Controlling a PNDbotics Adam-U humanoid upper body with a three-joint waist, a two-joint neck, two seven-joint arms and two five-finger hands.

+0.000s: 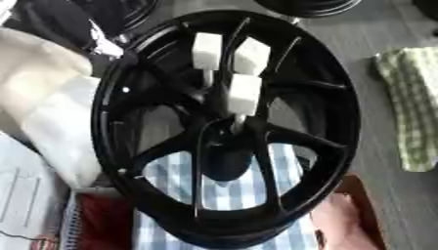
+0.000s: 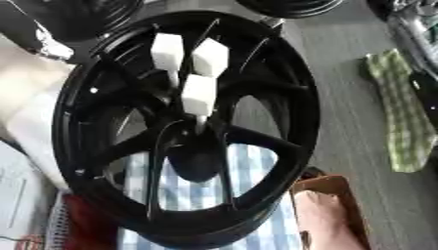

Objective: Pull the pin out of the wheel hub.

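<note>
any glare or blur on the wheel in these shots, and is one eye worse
Left eye view: the black wheel is soft all over, its spokes merging, the white blocks overexposed with no surface detail. Right eye view: the same softness, with blown-out blocks and a pale washed-out patch at the left edge. Neither eye is clearly sharper.

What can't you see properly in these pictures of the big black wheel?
- Robot hands: only one shows, at the upper left in both views.
- Pins: three white blocks sit on thin stems at the wheel hub; where the stems enter is lost in black blur.
- Wheel: its bottom rim is cut by the lower edge.
- Checked cloth: mostly hidden behind the spokes.
</note>
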